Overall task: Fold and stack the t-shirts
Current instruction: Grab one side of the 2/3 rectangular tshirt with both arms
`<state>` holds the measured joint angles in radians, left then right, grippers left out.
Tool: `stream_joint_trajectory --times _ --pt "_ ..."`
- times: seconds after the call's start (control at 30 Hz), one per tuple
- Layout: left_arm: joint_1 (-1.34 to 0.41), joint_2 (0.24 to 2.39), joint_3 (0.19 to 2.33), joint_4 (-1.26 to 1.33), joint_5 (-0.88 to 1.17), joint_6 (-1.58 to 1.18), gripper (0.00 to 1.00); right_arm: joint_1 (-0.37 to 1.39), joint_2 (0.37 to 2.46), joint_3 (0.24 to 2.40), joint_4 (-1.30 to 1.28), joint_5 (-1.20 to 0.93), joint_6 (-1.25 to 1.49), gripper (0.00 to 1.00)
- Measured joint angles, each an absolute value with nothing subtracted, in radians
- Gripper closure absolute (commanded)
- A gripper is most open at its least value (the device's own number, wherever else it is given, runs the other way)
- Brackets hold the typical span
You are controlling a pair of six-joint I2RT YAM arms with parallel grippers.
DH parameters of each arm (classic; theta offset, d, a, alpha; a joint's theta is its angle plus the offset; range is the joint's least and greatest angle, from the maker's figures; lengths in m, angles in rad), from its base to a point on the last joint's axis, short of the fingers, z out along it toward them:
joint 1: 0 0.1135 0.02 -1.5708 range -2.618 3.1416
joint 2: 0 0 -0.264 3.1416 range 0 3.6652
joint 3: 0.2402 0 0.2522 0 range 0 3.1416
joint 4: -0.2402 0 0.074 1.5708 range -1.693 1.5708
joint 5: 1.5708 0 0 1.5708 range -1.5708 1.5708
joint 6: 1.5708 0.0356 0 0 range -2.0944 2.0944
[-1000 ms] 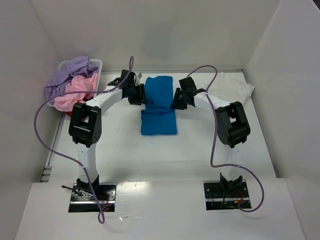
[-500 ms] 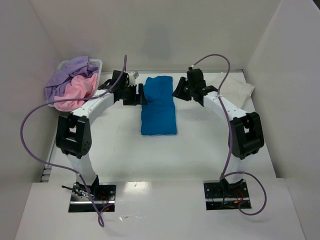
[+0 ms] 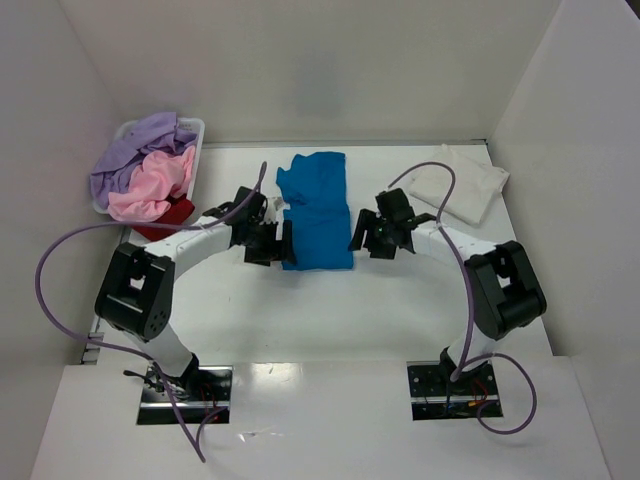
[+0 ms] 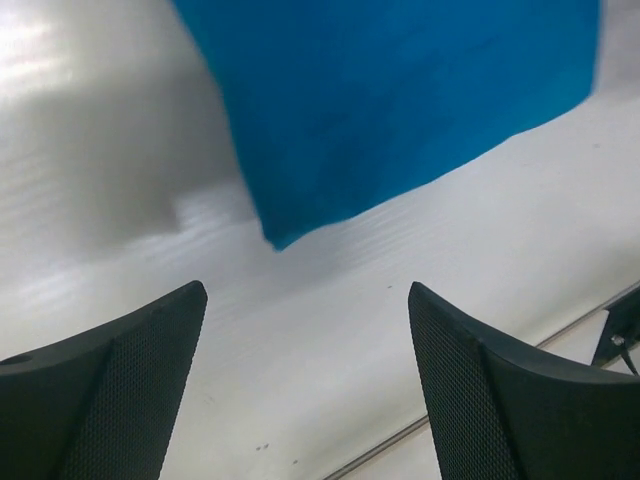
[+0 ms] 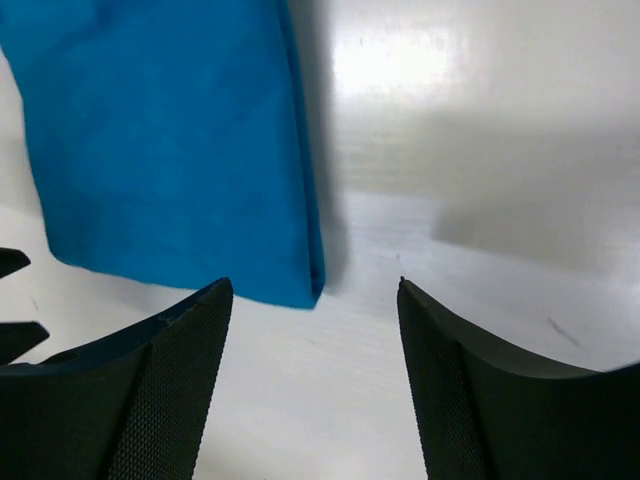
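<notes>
White desk (image 3: pixel 330 310), walled on three sides, carries everything; both arms reach in from the near edge.

Bright blue cotton t-shirt (image 3: pixel 318 210) lies mid-desk, already narrowed to a long strip, collar end far, hem end near. Far end rumpled, near end flat. Probably laid lengthwise so both arms can reach a near corner each for the next fold.

White plastic basket (image 3: pixel 199 125) sits in the far left corner, heaped over its rim with a lavender shirt (image 3: pixel 140 150) and a pink shirt (image 3: pixel 155 185). A dark red shirt (image 3: pixel 172 214) shows beside its near end; whether in or out of the basket, cannot tell. These look like the unfolded stock.

White cloth t-shirt (image 3: pixel 462 185), flat and roughly folded, rests at the far right, well apart from the blue one. Possibly the start of the stack.

Left hand (image 4: pixel 305 300): low over the desk, just beside the blue strip's near left corner. Fingers spread wide, nothing between them, bare desk under them, the corner just ahead. Not touching cloth, as far as its wrist view shows.

Right hand (image 5: pixel 315 290): mirrored at the near right corner. Fingers also well apart and empty, the corner's tip lying just ahead of the gap.

My guess: both set to take the hem corners.
</notes>
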<state>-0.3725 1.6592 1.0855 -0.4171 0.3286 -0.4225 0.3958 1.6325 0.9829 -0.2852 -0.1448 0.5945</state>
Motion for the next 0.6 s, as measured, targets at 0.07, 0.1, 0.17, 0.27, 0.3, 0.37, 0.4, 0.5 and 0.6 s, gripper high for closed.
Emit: stream_joint_trajectory --times 0.07,0.1,0.17,0.27,0.3,0.37,0.4,0.5,0.6 --pt "-0.382 1.649 1.044 -0.421 0.299 -0.450 0.10 0.410 1.611 0.940 -0.285 -0.143 0.605 0.27" --pt "-0.385 1.642 1.026 -0.418 0.286 -0.459 0.12 0.417 1.597 0.923 -0.286 -0.143 0.609 0.27" --pt "-0.390 1.619 0.987 -0.397 0.268 -0.487 0.13 0.431 1.575 0.900 -0.282 -0.144 0.617 0.27" --pt "-0.404 1.595 0.958 -0.380 0.253 -0.524 0.17 0.448 1.562 0.889 -0.269 -0.144 0.628 0.27" --pt "-0.410 1.594 0.957 -0.371 0.248 -0.532 0.17 0.454 1.562 0.887 -0.263 -0.144 0.631 0.27" --pt "-0.420 1.593 0.957 -0.348 0.238 -0.545 0.18 0.462 1.562 0.880 -0.249 -0.144 0.636 0.28" --pt "-0.425 1.594 0.957 -0.339 0.233 -0.551 0.18 0.465 1.562 0.877 -0.244 -0.143 0.638 0.28" --pt "-0.435 1.599 0.957 -0.315 0.221 -0.560 0.21 0.466 1.562 0.875 -0.237 -0.142 0.639 0.30" --pt "-0.438 1.619 0.957 -0.299 0.212 -0.566 0.24 0.467 1.564 0.875 -0.229 -0.135 0.642 0.32"
